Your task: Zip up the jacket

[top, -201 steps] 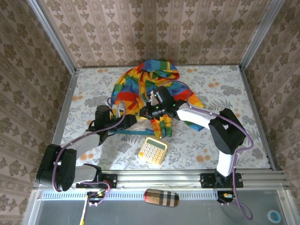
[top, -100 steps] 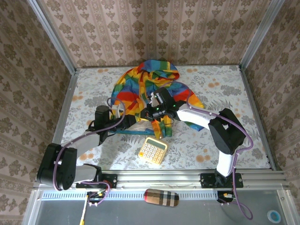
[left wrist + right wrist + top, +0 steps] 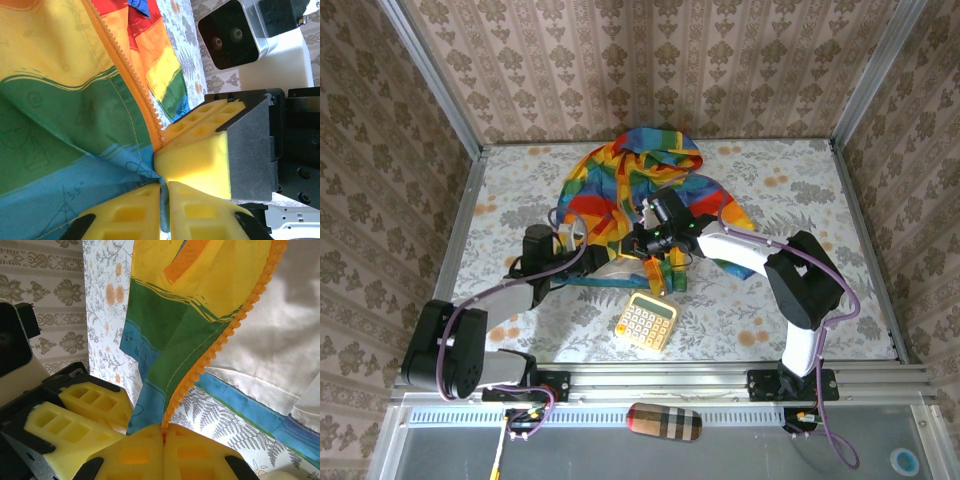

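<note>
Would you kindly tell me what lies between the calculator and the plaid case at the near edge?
In the top view, a bare strip of floral tablecloth, then the aluminium rail, separate the calculator from the plaid case.

Both my arms reach in toward the middle, the left one low, the right one arched over. My left gripper (image 3: 163, 200) has its pads pressed together on the jacket (image 3: 60, 125) fabric. My right gripper (image 3: 164, 442) is pinched the same way on the jacket's edge, just beside the left one.
</note>
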{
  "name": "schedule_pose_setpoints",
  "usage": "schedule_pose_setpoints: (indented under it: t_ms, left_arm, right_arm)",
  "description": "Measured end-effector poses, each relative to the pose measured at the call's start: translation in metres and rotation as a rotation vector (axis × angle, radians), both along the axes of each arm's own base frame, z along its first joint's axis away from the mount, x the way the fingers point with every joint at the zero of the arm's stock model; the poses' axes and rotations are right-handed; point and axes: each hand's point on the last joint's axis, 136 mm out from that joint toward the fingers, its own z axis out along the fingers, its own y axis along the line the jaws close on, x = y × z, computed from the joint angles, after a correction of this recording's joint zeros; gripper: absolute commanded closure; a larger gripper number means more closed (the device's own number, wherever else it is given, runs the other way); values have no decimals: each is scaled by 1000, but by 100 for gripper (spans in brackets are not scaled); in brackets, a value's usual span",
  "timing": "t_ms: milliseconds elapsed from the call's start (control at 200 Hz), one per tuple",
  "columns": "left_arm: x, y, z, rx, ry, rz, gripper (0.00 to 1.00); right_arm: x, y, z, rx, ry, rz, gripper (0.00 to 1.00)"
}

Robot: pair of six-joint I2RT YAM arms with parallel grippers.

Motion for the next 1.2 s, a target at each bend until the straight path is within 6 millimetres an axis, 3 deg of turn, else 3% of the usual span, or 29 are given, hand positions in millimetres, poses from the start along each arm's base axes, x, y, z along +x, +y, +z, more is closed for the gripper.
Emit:
schedule_pose_setpoints:
  t_ms: [260, 905, 1200]
  left_arm:
    - [1, -1, 4, -15, -10, -1, 87]
    - [-2, -5, 7, -54, 0, -30, 91]
    - [-4, -6, 4, -60, 18, -39, 86]
  right_arm:
    - [1, 0, 1, -1, -5, -3, 100]
    - [3, 2, 2, -36, -64, 61, 100]
    - [2, 1, -2, -54, -86, 92, 100]
